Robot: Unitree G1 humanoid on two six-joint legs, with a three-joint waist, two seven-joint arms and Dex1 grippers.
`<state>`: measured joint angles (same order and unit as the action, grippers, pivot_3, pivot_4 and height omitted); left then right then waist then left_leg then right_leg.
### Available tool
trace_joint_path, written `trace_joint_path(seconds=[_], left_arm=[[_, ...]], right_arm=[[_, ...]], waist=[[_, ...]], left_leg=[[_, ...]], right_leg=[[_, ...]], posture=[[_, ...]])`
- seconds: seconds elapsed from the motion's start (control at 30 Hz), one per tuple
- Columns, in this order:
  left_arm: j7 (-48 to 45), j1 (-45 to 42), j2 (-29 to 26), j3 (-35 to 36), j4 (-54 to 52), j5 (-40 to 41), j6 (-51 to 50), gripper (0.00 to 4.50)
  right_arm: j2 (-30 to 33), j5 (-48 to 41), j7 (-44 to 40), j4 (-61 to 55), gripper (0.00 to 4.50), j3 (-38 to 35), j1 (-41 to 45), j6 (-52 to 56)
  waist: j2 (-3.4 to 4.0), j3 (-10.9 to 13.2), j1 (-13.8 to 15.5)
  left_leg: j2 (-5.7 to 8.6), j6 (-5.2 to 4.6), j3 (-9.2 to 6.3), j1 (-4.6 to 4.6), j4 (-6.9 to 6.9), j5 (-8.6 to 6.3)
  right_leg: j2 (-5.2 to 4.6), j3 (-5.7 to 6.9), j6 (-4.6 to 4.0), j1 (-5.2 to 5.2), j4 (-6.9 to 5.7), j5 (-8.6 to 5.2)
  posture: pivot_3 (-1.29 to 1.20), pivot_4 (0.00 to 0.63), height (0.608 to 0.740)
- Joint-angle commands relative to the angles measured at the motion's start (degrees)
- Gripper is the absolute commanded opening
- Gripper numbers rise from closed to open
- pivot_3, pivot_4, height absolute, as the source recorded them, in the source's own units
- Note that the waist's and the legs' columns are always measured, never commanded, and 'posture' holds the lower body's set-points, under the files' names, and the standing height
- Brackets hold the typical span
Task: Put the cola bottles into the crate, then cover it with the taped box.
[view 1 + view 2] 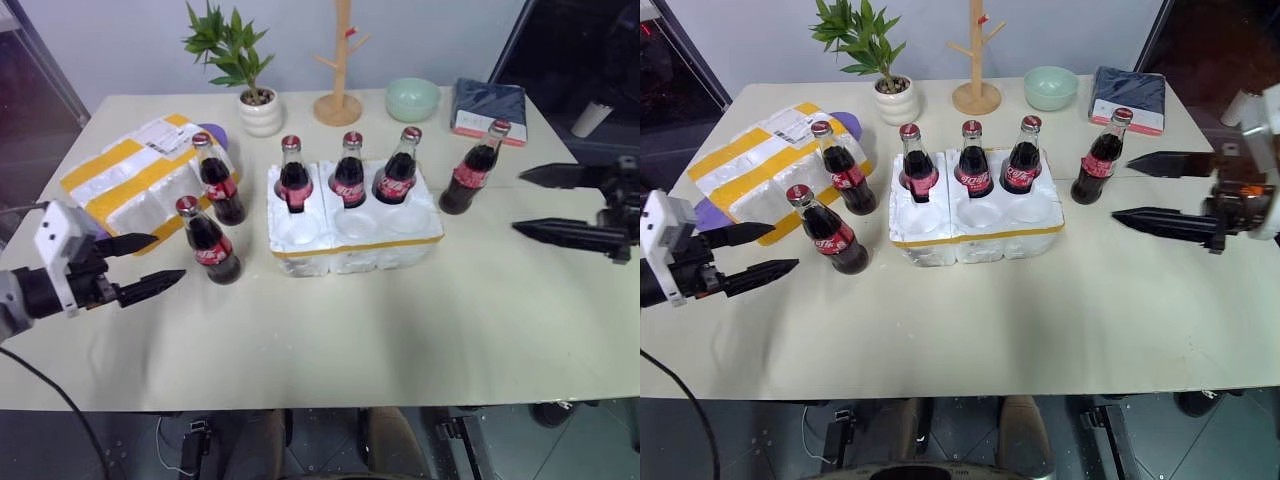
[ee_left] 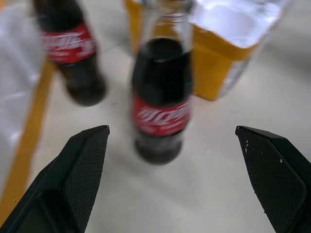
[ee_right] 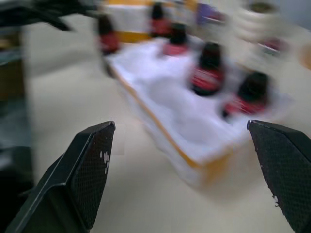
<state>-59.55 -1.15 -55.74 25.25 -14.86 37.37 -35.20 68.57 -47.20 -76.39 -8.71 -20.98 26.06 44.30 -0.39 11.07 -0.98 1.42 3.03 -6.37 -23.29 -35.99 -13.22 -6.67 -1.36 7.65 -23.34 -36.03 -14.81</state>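
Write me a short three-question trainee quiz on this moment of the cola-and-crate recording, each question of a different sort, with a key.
1. How many cola bottles stand in the crate?
2. True or false: the taped box already covers the crate.
3. Which bottle is the left pincer closest to? A) the bottle nearest that pincer on the table B) the lone bottle on the crate's right C) the middle one in the crate

Key
1. Three, all in the back row; the front wells are empty.
2. False. It lies on the table to the crate's left, beside the two loose bottles.
3. A. The left pincer is open, as is the right pincer, and neither holds anything.
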Motion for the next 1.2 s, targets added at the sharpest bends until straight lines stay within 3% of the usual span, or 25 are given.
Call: trace_joint_path(seconds=[0.03,0.33,0.6,0.7,0.73,0.77,1.03,1.2], left_arm=[[0.1,-4.1,1.1,-4.7,3.8,-3.2,3.4,4.37],[4.5,-12.6,10.0,-13.0,11.3,-8.7,8.4,4.37],[3.4,-17.7,14.2,-16.8,18.1,-11.4,12.3,4.37],[1.8,-18.0,13.8,-16.9,17.4,-10.7,11.6,3.55],[1.5,-18.1,13.3,-16.8,17.0,-10.6,11.1,3.00],[0.8,-18.2,12.6,-16.4,16.5,-9.9,9.9,2.77],[-3.7,-27.9,7.0,-11.5,10.4,5.7,-8.7,2.81],[-2.6,-41.5,10.7,-13.0,11.4,13.1,-16.6,2.81]], right_arm=[[-0.2,-4.0,0.0,-3.9,4.50,1.9,4.3,2.3],[-1.3,-8.8,2.8,-9.3,4.50,2.3,6.5,6.6],[-1.8,-11.2,5.7,-11.5,4.50,1.2,5.5,8.3],[-2.1,-11.6,6.9,-12.2,4.50,0.7,4.7,8.4],[-2.2,-11.8,7.3,-12.3,4.50,0.4,4.5,8.4],[-2.2,-11.8,7.7,-12.6,4.50,0.2,4.1,8.4],[-3.6,-10.9,10.4,-14.2,4.50,-0.9,-0.1,7.2],[-4.7,-11.3,12.8,-15.3,4.50,-2.0,-1.9,7.0]], waist=[[0.00,0.0,0.2],[-0.05,0.0,0.3],[-0.05,0.0,0.2],[-0.06,0.0,0.2],[-0.06,0.0,0.2],[-0.06,0.0,0.2],[-0.38,0.2,0.5],[-0.45,0.3,0.3]], left_leg=[[0.00,0.00,0.00,-0.03,0.00,0.00],[0.02,0.00,-0.01,-0.07,-0.06,0.00],[0.01,-0.01,-0.02,-0.06,-0.07,0.00],[0.01,-0.01,-0.02,-0.07,-0.07,0.00],[0.01,-0.01,-0.02,-0.07,-0.07,0.00],[0.00,-0.01,-0.02,-0.06,-0.07,0.01],[0.00,-0.01,-0.13,-0.15,-0.14,0.01],[0.05,-0.01,-0.15,-0.18,-0.21,0.01]], right_leg=[[0.00,0.00,0.01,-0.03,0.00,0.01],[0.00,0.01,0.25,-0.04,-0.03,0.14],[0.02,0.01,0.27,-0.05,-0.05,0.15],[0.02,0.01,0.30,-0.05,-0.05,0.16],[0.02,0.01,0.30,-0.05,-0.05,0.16],[0.03,0.01,0.30,-0.06,-0.06,0.17],[0.05,0.07,0.32,-0.09,-0.09,0.17],[0.04,0.07,0.48,-0.03,-0.07,0.25]], posture=[[0.00,0.150,0.739],[0.00,0.150,0.739],[0.00,0.150,0.739],[0.00,0.150,0.739],[0.00,0.150,0.739],[0.00,0.150,0.739],[0.00,0.150,0.739],[0.00,0.150,0.739]])
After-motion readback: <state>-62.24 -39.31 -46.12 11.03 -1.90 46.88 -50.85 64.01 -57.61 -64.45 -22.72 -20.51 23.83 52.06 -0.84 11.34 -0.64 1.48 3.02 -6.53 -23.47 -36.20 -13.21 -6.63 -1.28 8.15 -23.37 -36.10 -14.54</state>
